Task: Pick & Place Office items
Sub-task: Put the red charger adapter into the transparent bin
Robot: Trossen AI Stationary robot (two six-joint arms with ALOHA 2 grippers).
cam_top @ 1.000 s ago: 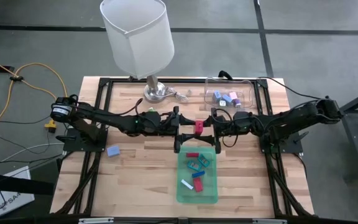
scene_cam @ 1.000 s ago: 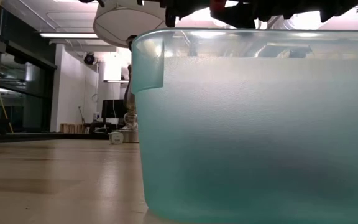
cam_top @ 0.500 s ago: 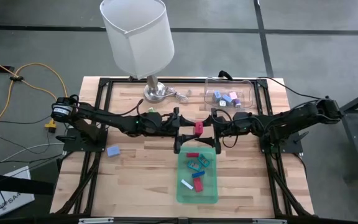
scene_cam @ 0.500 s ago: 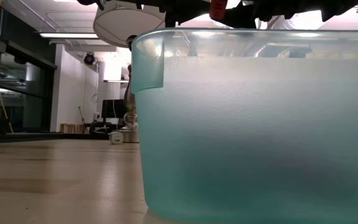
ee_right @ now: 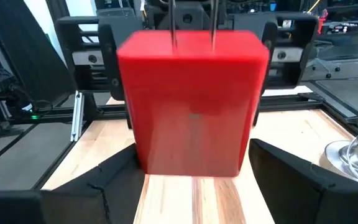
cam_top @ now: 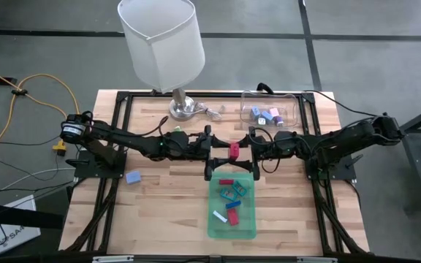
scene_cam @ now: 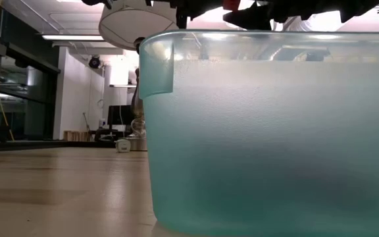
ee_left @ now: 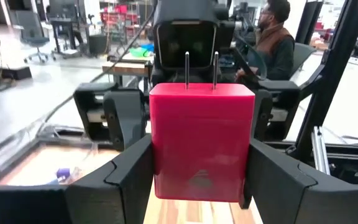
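The left gripper [cam_top: 221,151] hangs above the middle of the table [cam_top: 159,212], closed on a red block [cam_top: 234,150] with two thin metal prongs. In the left wrist view its two dark fingers [ee_left: 132,171] press against both side faces of the red block [ee_left: 201,142]. The right gripper [cam_top: 244,150] faces it from the other side, meeting it over the same spot. In the right wrist view its fingers [ee_right: 284,171] stand spread wide, each with a clear gap to the red block [ee_right: 192,102] between them, so it has hold of nothing.

Directly below the two grippers, toward the table's near edge, lies the flat green translucent tray [cam_top: 212,226]. It holds several small office items: a red piece [cam_top: 226,182], teal clips [cam_top: 232,193], a white stick [cam_top: 220,215], a blue piece [cam_top: 231,204] and another red piece [cam_top: 233,217]. In the low view the tray's wall [scene_cam: 275,131] fills most of the picture, with the arms dark above its rim.

Near the far right corner a clear plastic container [cam_top: 291,109] holds a few more pieces, blue [cam_top: 255,112], purple [cam_top: 274,113] and pale [cam_top: 263,119]. A lone blue block [cam_top: 132,177] lies near the left edge. A lamp [cam_top: 161,44] with a white shade stands at the far edge. In the left wrist view a person [ee_left: 272,40] sits in the room beyond the table.
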